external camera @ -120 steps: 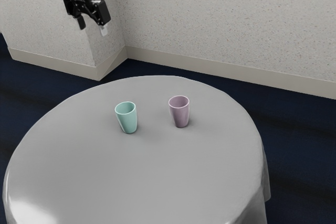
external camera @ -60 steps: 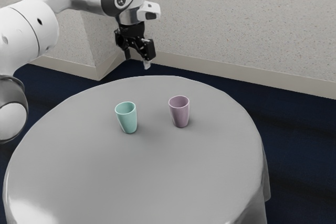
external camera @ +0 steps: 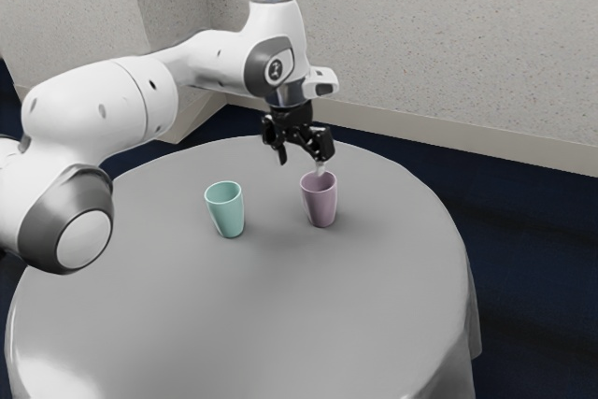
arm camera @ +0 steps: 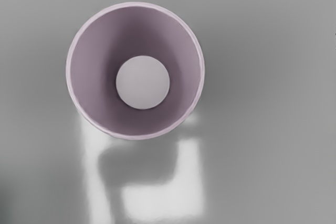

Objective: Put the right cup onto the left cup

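The end effector [external camera: 301, 165] hangs spread and empty above the purple cup [external camera: 320, 205], which stands upright on the tabletop [external camera: 234, 315], apart from the green cup [external camera: 227, 214]. Grasping, lifting and stacking all remain.

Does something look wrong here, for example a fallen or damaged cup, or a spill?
Nothing stands out. The green cup and the purple cup stand upright with no visible damage; the pale patches on the table look like reflections, not a spill.
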Motion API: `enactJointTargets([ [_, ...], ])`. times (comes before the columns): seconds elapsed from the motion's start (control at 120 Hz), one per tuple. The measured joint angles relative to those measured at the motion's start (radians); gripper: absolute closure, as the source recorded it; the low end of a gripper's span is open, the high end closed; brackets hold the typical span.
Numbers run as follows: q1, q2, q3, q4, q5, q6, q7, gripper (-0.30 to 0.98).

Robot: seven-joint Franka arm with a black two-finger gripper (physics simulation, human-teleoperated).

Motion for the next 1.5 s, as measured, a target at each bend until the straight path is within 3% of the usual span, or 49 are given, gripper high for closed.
enactJointTargets([
  [0.275, -0.024, 0.049, -0.027, 0.004, -0.023, 0.020, -0.064, 0.02],
  [1.5, 0.006, 0.262, -0.020, 0.304, -0.019, -0.004, -0.153, 0.02],
])
